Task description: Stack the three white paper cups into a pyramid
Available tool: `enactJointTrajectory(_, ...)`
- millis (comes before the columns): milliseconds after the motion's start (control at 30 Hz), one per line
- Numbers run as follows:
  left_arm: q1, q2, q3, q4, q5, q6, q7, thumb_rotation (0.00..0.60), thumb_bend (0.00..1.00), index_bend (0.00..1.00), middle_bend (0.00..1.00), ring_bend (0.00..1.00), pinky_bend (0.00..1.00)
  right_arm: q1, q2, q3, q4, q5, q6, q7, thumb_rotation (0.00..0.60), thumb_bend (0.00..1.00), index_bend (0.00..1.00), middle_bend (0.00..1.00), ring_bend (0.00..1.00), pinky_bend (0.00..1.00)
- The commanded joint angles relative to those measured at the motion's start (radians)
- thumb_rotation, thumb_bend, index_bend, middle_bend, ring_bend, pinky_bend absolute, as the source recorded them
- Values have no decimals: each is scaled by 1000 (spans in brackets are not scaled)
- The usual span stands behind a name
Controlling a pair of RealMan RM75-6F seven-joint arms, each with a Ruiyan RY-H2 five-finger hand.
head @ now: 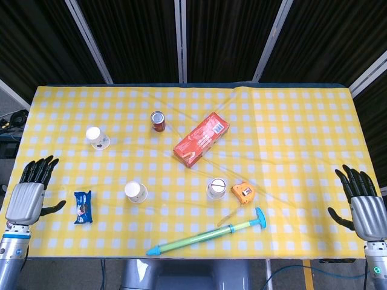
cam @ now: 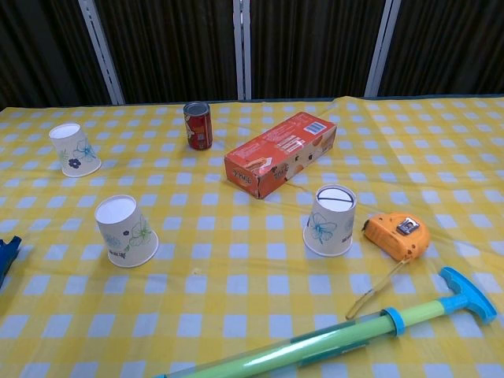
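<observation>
No stacking had begun when I paused: the far-left cup (head: 97,138), the near-left cup (head: 135,192) and the centre cup (head: 216,188) stood upside down, well apart on the tabletop (head: 302,133). My left hand (head: 29,196) and right hand (head: 364,205) rested released, holding nothing, at its edges.

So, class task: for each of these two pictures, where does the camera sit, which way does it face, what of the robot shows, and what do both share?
Head view: high above the near table edge, looking steeply down on the whole yellow checked cloth; the left robot hand and right robot hand show, both open.
Chest view: low at the near edge, facing across the table toward the dark curtain; no robot part shows.
Shared: three paper cups, red can, orange box, tape measure, blue-green pump.
</observation>
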Motion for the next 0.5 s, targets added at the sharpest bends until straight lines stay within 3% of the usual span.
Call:
enactJointTrajectory(33, 1, -1, 0, 1, 0, -1, 1, 600, 141, 0, 0, 0, 0, 0, 0, 0, 0, 1, 0, -1, 600, 137, 0, 0, 0, 0)
enactJointTrajectory(333, -4, 2, -12, -3, -4, -14, -4, 600, 142, 0, 0, 0, 0, -2, 7, 4, -5, 4, 7, 15, 600, 137, 0, 0, 0, 0)
enactJointTrajectory(500, -40, 13, -61, 6, -51, -55, 7, 600, 141, 0, 0, 0, 0, -1, 11, 10, 1, 18, -1, 32, 600, 137, 0, 0, 0, 0)
